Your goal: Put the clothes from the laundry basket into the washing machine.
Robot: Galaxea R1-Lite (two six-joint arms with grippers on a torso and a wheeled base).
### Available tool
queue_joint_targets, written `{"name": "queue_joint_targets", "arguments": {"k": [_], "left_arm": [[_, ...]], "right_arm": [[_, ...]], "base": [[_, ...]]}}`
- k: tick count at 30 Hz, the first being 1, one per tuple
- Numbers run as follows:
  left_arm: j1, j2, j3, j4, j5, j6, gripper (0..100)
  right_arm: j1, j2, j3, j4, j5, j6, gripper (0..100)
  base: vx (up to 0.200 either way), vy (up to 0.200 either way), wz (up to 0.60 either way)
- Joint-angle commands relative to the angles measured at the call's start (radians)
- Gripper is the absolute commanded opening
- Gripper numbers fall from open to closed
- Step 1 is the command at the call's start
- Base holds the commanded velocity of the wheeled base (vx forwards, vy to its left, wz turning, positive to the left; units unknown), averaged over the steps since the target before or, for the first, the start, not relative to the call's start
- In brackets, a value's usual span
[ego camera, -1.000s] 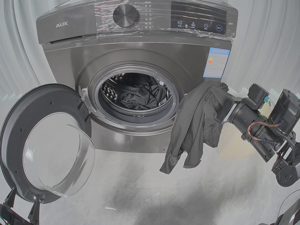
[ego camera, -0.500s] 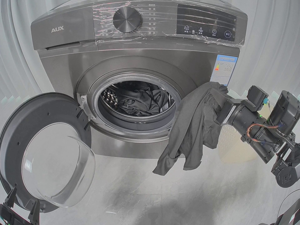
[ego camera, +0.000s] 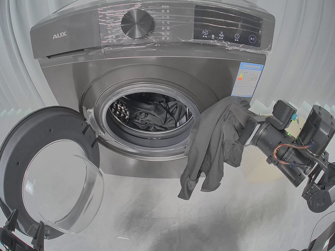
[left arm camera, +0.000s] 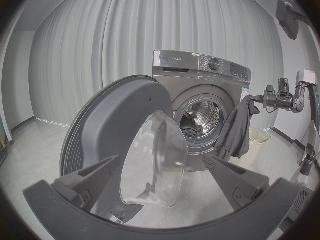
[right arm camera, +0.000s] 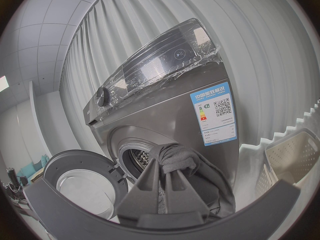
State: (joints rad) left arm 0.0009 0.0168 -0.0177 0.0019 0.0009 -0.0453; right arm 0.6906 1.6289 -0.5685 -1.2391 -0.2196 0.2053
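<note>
Holding: the right gripper [right arm camera: 166,175] is clamped on a bunched fold of a dark garment [ego camera: 213,143].
Garment position: in the air in front of the machine [ego camera: 150,60], near the right edge of its front, just beside the opening [ego camera: 150,119] and not yet inside it.
Garment axis: vertical. It hangs from the gripper, and its lower end reaches below the opening's bottom rim and stays off the floor [ego camera: 139,210].
Bearing to target: the opening lies to the robot's left of the right gripper, at about the same height and, by judgement, somewhat farther forward.
Nearer arm: right, which already carries the load.
Left gripper [left arm camera: 160,159]: fingers spread wide and empty, low beside the door [ego camera: 45,168], well apart from the garment.
Door: swung fully open on the machine's left side, clear of the line from the garment to the opening.
Drum load: dark clothes [ego camera: 157,112] already lie inside.
Basket [right arm camera: 293,157]: on the floor by the machine's right side, beyond the right arm. Its full contents cannot be judged.
Next move (judged): carry the garment left and forward into the opening.
Risk (judged): the trailing end may catch or drape on the bottom rim unless it is raised or pushed deep.
</note>
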Motion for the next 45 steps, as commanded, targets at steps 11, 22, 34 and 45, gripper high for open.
{"name": "queue_joint_targets", "arguments": {"k": [11,22,34,45], "left_arm": [[0.001,-0.011,0.016,0.000,-0.022,0.050,100],[0.001,-0.017,0.018,-0.007,-0.071,0.097,100],[0.001,-0.017,0.018,-0.008,-0.078,0.104,100],[0.008,0.146,-0.516,-0.123,-0.114,-0.057,100]], "right_arm": [[0.153,0.068,-0.044,-0.002,0.048,0.000,0],[0.116,0.092,-0.172,0.043,-0.003,-0.017,0],[0.165,0.094,-0.182,0.073,-0.067,-0.009,0],[0.162,0.100,-0.171,0.070,-0.067,-0.006,0]], "base": [[0.000,0.000,0.00],[0.000,0.000,0.00],[0.000,0.000,0.00],[0.000,0.000,0.00]]}}
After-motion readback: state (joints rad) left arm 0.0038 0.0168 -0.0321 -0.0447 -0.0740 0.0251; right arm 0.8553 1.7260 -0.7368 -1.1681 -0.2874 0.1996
